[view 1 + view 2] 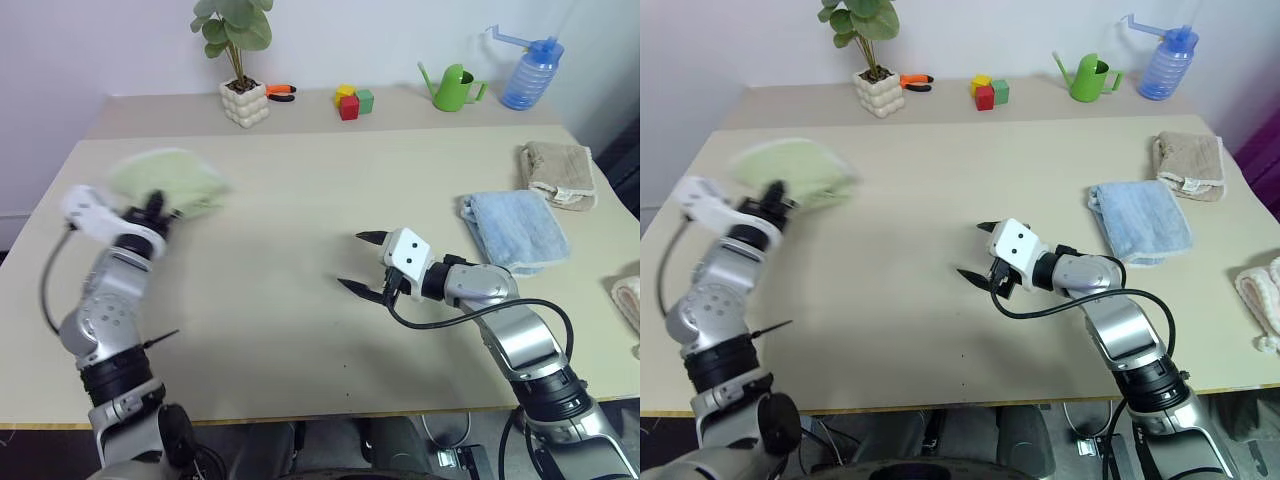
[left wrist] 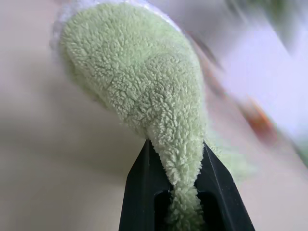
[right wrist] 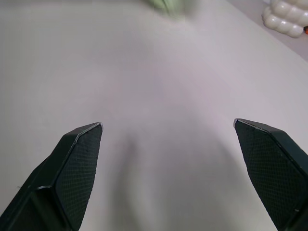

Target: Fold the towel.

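Observation:
The light green towel (image 1: 172,180) hangs bunched above the table's far left part, blurred by motion. My left gripper (image 1: 153,208) is shut on one end of it; in the left wrist view the fluffy cloth (image 2: 144,91) is pinched between the two black fingers (image 2: 140,192). My right gripper (image 1: 362,265) stands open over the middle of the table with nothing between its fingers (image 3: 77,168), well apart from the towel.
A folded light blue towel (image 1: 512,230) and a beige one (image 1: 558,173) lie at the right. Along the back stand a potted plant (image 1: 240,70), coloured blocks (image 1: 350,101), a green watering can (image 1: 455,88) and a blue spray bottle (image 1: 530,72).

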Controlling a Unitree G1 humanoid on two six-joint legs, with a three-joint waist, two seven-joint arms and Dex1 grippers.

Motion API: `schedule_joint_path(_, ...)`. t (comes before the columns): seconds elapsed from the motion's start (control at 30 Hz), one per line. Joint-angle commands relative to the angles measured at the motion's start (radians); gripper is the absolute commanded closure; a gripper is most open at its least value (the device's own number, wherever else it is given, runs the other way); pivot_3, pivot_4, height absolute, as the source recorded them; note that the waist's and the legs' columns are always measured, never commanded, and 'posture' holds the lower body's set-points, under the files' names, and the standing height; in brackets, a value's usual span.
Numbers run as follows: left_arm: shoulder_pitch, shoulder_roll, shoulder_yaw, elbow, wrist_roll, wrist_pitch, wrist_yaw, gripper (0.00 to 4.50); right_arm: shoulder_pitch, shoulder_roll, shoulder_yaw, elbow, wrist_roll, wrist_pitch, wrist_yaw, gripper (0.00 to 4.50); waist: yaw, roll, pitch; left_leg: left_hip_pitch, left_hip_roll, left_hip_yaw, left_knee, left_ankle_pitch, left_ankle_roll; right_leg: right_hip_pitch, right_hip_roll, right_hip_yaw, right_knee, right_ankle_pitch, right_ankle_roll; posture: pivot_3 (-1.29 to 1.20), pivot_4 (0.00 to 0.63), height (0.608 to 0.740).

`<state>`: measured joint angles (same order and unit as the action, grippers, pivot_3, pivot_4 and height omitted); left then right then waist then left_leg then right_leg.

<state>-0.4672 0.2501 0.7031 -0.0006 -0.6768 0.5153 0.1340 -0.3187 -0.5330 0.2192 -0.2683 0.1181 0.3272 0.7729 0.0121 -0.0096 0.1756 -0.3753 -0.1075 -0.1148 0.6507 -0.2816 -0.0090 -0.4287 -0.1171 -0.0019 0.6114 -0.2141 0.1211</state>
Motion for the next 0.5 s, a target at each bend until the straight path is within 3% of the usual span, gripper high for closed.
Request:
schedule_joint_path(0.03, 0.023, 0.013, 0.048, 0.058, 0.069, -0.079, 0.111, 4.46, -0.017, 0.014, 0.007, -0.009, -0.011, -0.030, -0.004, 0.00, 0.001, 0.000, 0.000, 0.000, 0.000, 0.000, 0.000, 0.000, 0.000, 0.000, 0.000, 0.000, 0.000, 0.000, 0.000, 0.00, 0.150, 0.732)
schedule_joint_path(0.2, 0.110, -0.035, 0.025, 0.009, 0.023, 0.007, 0.134, 4.46, -0.021, 0.012, 0.004, 0.006, -0.014, -0.044, 0.005, 0.00, 0.005, -0.005, -0.002, -0.001, 0.000, -0.001, 0.002, 0.000, 0.000, 0.001, 0.000, 0.000, 0.001, 0.000, 0.000, 0.00, 0.150, 0.732)
schedule_joint_path(0.3, 0.162, -0.084, 0.059, -0.062, -0.031, 0.021, 0.177, 3.47, -0.025, 0.008, 0.010, 0.023, -0.018, -0.058, 0.018, 0.00, 0.002, -0.006, -0.002, 0.000, 0.000, -0.001, 0.002, 0.000, 0.000, 0.001, 0.000, 0.000, 0.001, 0.000, 0.000, 0.00, 0.150, 0.732)
schedule_joint_path(0.5, 0.221, -0.079, 0.113, -0.145, -0.044, -0.044, 0.221, 0.55, -0.055, 0.009, 0.014, 0.072, -0.023, -0.084, 0.042, 0.00, -0.002, -0.006, -0.002, 0.000, 0.000, -0.001, 0.001, 0.000, 0.000, 0.001, 0.001, 0.000, 0.001, 0.000, 0.000, 0.00, 0.150, 0.732)
